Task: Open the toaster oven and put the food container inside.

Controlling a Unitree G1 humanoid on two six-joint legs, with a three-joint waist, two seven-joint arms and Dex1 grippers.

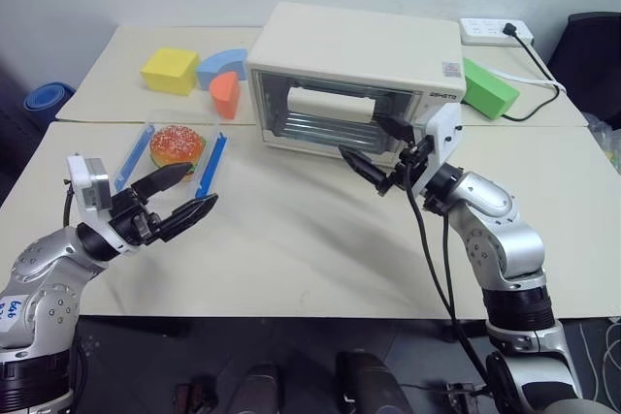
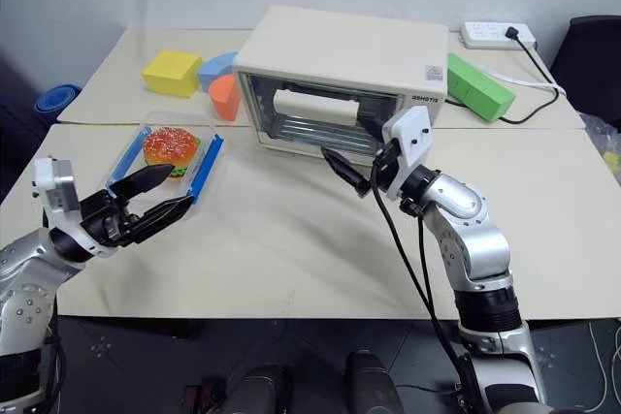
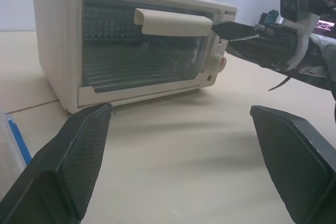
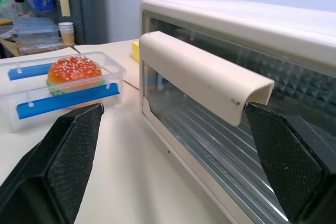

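**Toaster oven shut, both grippers spread wide and empty**

The toaster oven (image 1: pixel 354 79) stands on the far part of the table (image 1: pixel 291 239), straddling the seam between the two tabletops, its glass door closed and the cream handle (image 4: pixel 202 77) lying across the upper part of the glass. A red button (image 3: pixel 223 67) sits on the control strip beside the door. The right gripper (image 1: pixel 374 147) hangs in the air just in front of the door, at the handle's end nearest the controls; its two black fingers stand wide apart with nothing between them, one fingertip (image 3: pixel 223 27) close by that end of the handle, though contact cannot be told.

The food container (image 1: pixel 173 152) rests on the table to the robot's left of the oven, well apart from it, open, a blue clip (image 1: pixel 211 167) along each long side and a toy burger (image 1: pixel 177 143) showing inside the clear plastic. The left gripper (image 1: pixel 175 196) hovers just on the near side of the container, fingers spread and holding nothing.

Behind the container lie a yellow foam block (image 1: pixel 169 70), a blue arch (image 1: pixel 221 63) and an orange piece (image 1: pixel 225 94). A green block (image 1: pixel 487 87) lies to the oven's right, with a white power strip (image 1: pixel 495 31) and black cable (image 1: pixel 539 75) beyond
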